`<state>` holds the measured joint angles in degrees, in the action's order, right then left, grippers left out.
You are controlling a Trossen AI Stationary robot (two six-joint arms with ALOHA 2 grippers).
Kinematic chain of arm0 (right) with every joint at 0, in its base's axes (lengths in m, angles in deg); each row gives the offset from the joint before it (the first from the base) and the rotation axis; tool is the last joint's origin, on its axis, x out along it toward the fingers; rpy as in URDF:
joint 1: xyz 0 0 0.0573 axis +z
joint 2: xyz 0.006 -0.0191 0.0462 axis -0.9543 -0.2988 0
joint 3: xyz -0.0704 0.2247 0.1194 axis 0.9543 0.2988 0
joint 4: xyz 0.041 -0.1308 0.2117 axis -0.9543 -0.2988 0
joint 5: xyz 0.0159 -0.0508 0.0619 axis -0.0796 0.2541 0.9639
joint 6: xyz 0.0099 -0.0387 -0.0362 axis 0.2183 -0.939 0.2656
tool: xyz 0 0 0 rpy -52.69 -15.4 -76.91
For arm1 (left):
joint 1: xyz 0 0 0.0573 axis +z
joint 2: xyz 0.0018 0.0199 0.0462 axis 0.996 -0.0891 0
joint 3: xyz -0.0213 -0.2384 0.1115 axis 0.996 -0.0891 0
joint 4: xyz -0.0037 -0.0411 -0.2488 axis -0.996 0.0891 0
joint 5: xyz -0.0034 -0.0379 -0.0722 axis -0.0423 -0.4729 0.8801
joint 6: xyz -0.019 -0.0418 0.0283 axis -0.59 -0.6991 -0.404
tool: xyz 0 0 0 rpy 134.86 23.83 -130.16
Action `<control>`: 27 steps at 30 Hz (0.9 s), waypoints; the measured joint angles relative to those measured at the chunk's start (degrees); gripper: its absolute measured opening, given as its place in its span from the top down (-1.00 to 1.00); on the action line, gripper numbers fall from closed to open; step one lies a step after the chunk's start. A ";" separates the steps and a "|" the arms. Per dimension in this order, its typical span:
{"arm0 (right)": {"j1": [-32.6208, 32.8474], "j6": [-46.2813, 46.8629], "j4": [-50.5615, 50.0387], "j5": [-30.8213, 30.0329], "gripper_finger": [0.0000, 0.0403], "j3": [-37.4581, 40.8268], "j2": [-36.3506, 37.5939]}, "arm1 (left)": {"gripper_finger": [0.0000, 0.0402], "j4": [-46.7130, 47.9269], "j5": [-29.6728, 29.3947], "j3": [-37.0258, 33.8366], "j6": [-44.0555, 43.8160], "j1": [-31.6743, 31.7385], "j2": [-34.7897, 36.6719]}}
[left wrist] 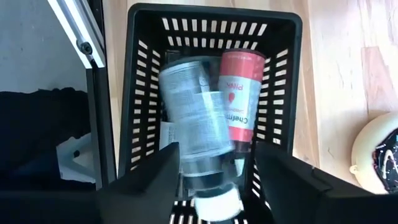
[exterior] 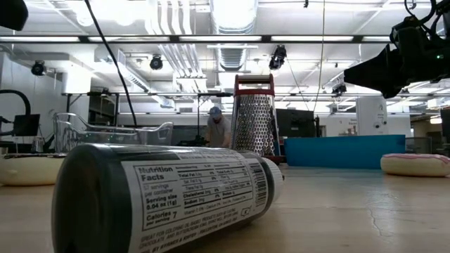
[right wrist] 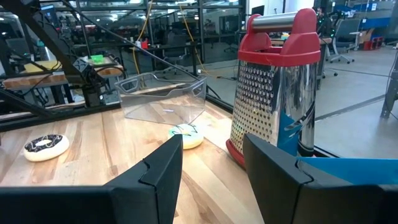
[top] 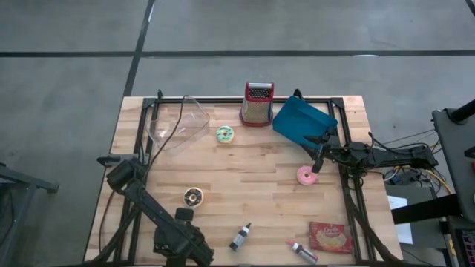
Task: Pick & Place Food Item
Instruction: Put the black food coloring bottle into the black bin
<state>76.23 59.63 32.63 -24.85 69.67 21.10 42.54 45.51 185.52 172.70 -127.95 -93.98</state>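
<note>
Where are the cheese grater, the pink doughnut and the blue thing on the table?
cheese grater [top: 257, 104]: high view, its metal face.
pink doughnut [top: 306, 176]: high view, its frosted ring.
blue thing [top: 297, 120]: high view, its flat middle.

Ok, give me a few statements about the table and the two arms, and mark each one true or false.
1. The grater stands upright beside the blue bin. True.
2. The pink donut sits inside the clear bowl. False: it lies on the table near the right gripper.
3. The left gripper is above a black basket that holds a pink-labelled bottle. True.
4. The right gripper holds the grater. False: its open fingers hold nothing.
</note>
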 joint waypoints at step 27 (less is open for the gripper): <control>-0.02 0.00 0.00 0.00 0.18 -0.02 0.02 | -0.20 0.36 -12.58 11.72 -1.46 3.33 0.11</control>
<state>76.21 59.63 32.63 -24.85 69.65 21.12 42.91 32.93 197.24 171.24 -124.62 -93.87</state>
